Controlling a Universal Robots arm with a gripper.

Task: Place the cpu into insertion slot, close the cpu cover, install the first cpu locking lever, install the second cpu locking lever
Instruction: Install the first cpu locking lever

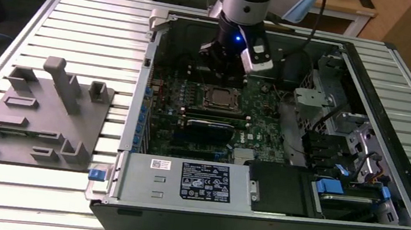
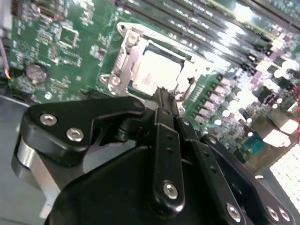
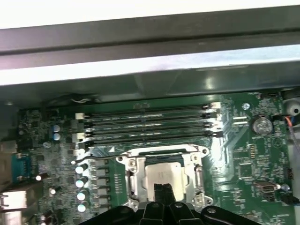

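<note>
The cpu [image 3: 161,172] lies flat in the insertion slot [image 3: 161,156] on the green motherboard, its silver top bright in the second wrist view [image 2: 157,70]. The silver cpu cover [image 3: 132,176] lies down around it, and the chip shows through its window. A thin silver lever [image 3: 112,151] runs along the socket's side nearest the memory slots. My gripper [image 3: 162,189] hangs just above the socket's edge, its black fingers pressed together with nothing between them [image 2: 161,93]. In the exterior view the gripper [image 1: 221,79] stands over the socket [image 1: 218,98] inside the open case.
Long memory slots [image 3: 147,124] lie just beyond the socket, then the case wall [image 3: 150,65]. A coin battery [image 3: 262,125] sits on the board. The power supply [image 1: 181,180] and drive cage [image 1: 330,124] crowd the case. A grey fixture plate [image 1: 41,112] lies at the exterior view's left.
</note>
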